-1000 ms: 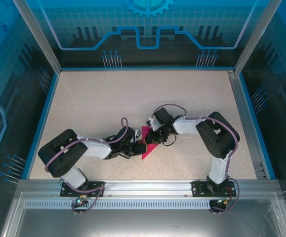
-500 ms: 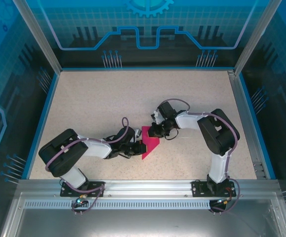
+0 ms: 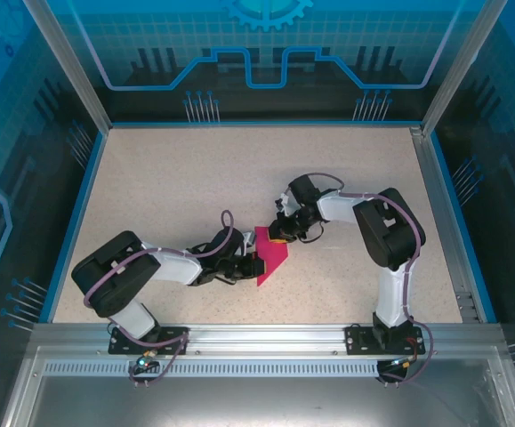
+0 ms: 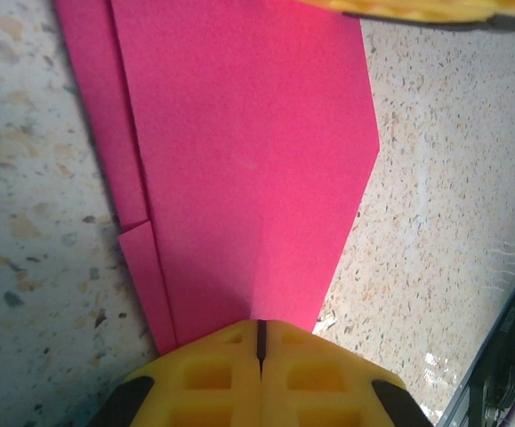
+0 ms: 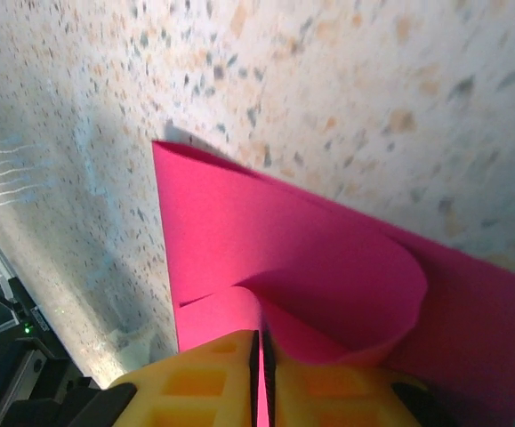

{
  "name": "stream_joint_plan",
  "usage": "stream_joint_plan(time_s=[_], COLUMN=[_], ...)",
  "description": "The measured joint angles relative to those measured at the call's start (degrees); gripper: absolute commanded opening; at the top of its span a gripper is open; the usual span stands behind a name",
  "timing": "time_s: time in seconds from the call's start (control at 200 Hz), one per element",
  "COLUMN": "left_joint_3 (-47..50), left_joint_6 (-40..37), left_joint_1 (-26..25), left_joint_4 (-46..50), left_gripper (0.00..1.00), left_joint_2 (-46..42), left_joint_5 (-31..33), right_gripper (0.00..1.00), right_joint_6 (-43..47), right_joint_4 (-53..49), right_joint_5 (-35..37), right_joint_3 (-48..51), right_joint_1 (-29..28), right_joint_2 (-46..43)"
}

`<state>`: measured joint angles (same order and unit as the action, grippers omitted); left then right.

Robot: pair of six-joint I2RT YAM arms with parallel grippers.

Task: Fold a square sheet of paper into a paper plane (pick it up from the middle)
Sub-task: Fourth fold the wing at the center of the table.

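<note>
Speckled counter. Pink paper thin, floppy, creases easily: take by edges. Right fingers pinch curled flap; left fingers closed at tip.

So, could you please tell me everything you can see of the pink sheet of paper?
The sheet of paper is thin, matte magenta-pink, folded into overlapping layers with straight creases, tapering to a narrow end. It lies mostly flat on the speckled table. The shut left gripper covers that narrow end; the right gripper pinches one layer, which curls up in a loop.
</note>
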<state>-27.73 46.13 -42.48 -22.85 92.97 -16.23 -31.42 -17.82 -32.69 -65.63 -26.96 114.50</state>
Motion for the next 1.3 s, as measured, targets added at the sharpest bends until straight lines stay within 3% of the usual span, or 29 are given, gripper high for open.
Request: stream_joint_plan(time_s=[0.52, 0.815, 0.96, 1.14, 1.295], left_joint_3=[0.09, -1.18, -1.33, -1.31, -1.49], left_joint_6=[-2.95, -10.38, -11.56, -12.11, -12.94], left_joint_1=[0.00, 0.07, 0.11, 0.11, 0.13], left_joint_4=[0.02, 4.02, 5.99, 10.86, 13.20], left_gripper=[0.00, 0.00, 0.00, 0.00, 0.00], left_joint_2=[0.02, -1.05, -1.92, -4.26, -4.96], left_joint_5=[-0.33, -1.90, -2.69, -3.32, -3.54], right_gripper=[0.18, 0.21, 0.19, 0.17, 0.15], right_joint_6=[3.30, 3.52, 2.49, 0.04, -2.10], right_joint_4=[-0.83, -0.24, 2.29, 5.46, 8.94], right_joint_5=[4.94, 6.80, 5.38, 5.20, 5.33], right_joint_3=[-5.25, 5.01, 9.44, 12.02, 13.05], right_joint_1=[6.12, 6.21, 3.26, -4.33, -5.77], right_joint_2=[1.60, -16.70, -19.87, -16.90, -13.51])
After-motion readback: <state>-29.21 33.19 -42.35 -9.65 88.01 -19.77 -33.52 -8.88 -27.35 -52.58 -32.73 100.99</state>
